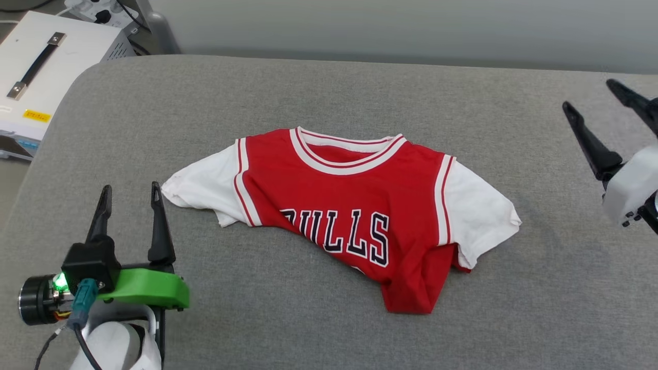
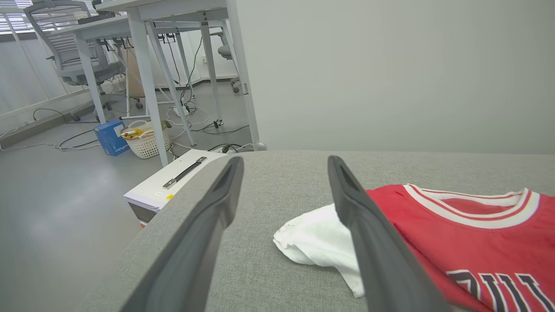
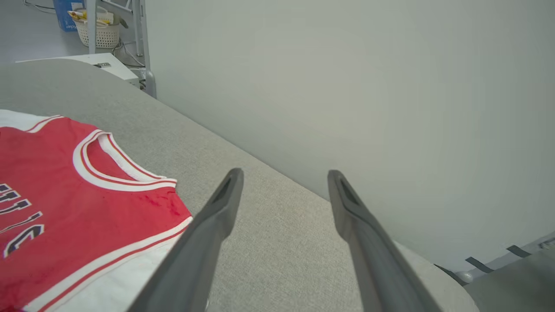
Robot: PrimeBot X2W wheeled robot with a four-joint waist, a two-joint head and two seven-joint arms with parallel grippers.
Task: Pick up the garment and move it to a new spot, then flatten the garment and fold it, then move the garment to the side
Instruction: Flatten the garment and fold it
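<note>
So, the garment (image 1: 349, 205) lies mid-table on the grey fabric-covered top (image 1: 308, 87), collar on the far side, and nothing is holding it. The upper chest is fairly flat. The lower body is tucked under on a diagonal and bunches to a red point at the near right, swallowing part of the black lettering. Both white sleeves stick out sideways, and the left cuff is crumpled. It looks like thin, limp jersey cloth with striped trim at the collar and sleeve seams, so expect it to sag and drape when lifted.

Your left gripper (image 1: 131, 186) sits raised just beside the left cuff, fingers spread wide and empty. Your right gripper (image 1: 589, 94) is well clear of the right sleeve, also spread wide and empty.

My read is that you're at the grab. Whether it's for the relocate or the flatten, I can't tell.

The next move calls for a pinch on each side, right arm closing in first. Those long tapered fingers must catch cloth against a soft top. The woven cover looks grippy, so lift clear rather than drag.

A white box with a black handle (image 1: 46, 67) sits off the far-left corner.
</note>
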